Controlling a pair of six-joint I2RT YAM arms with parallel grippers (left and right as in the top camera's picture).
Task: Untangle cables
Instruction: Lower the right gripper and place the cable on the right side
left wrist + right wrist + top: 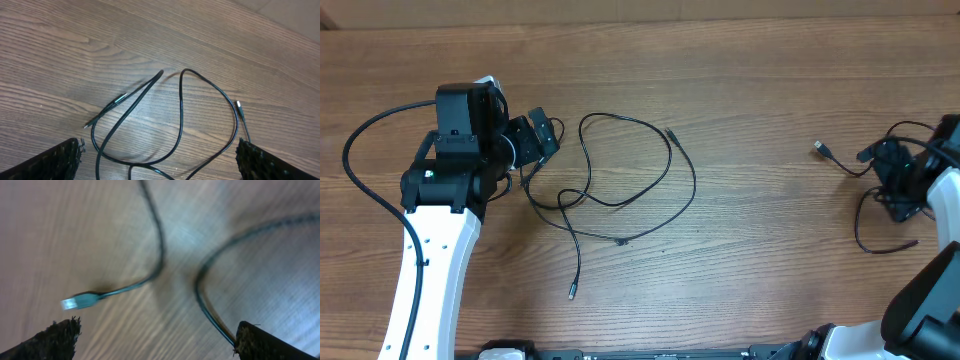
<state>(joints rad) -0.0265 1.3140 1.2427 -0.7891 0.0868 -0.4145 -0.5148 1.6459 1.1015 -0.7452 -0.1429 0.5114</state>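
- The left gripper (pixel 544 138) is held wide open with nothing gripped; the right gripper (pixel 886 176) is likewise spread wide and empty.
- The main tangle of cables (pixel 620 185) is laid on the table (pixel 770 90) just to the right of the left gripper, by far the nearer one. One tail is run toward the near edge.
- A separate cable (pixel 858 232) is found beside the right gripper, its plug (pixel 820 150) to that gripper's left.
- Two clusters and three plug ends are counted overhead; the cords within the tangle cannot be told apart.
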